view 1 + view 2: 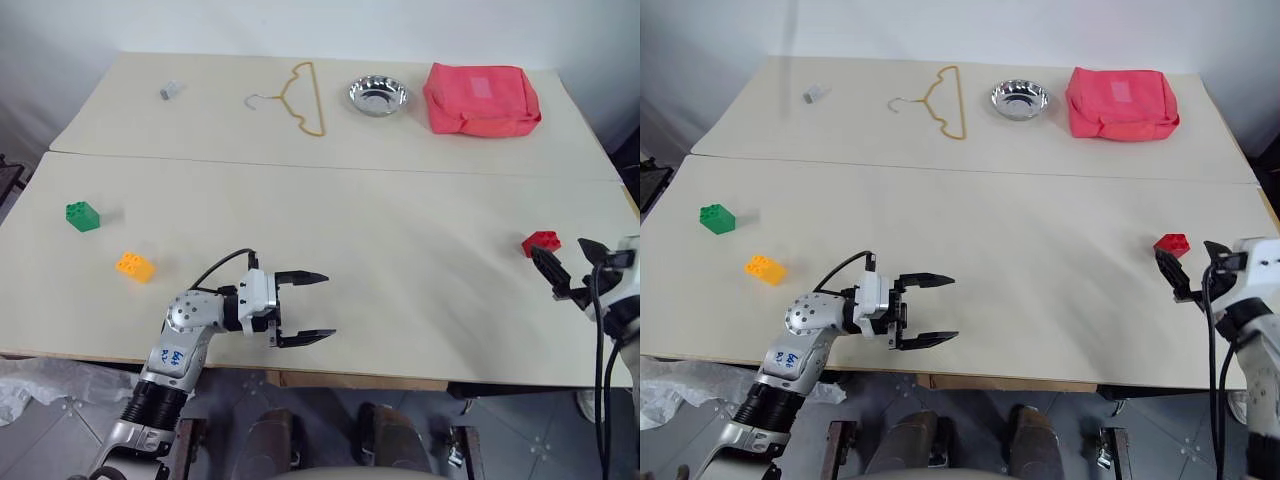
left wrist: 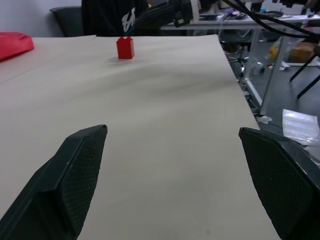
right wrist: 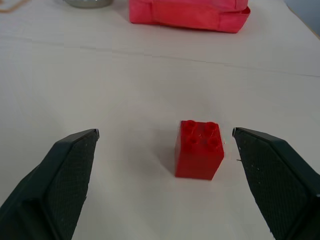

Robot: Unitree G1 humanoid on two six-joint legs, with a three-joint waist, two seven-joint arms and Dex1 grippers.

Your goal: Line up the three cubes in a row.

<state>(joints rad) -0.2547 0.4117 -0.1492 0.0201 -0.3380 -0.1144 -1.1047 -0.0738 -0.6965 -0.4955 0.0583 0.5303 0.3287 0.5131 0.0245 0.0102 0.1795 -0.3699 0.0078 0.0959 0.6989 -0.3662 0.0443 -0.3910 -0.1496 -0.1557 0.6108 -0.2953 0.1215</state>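
so, at my far left the small green studded plastic block and the orange-yellow one sit close together. my left gripper hangs wide open, empty. far right, the red block sits just ahead of my right gripper — jaws spread, nothing held. light, rigid, probably slick — i'd pinch its flat sides.

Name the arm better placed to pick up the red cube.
Right. The right gripper is open just short of the red cube, which sits ahead between its fingers in the wrist view. The left gripper is open far across the table.
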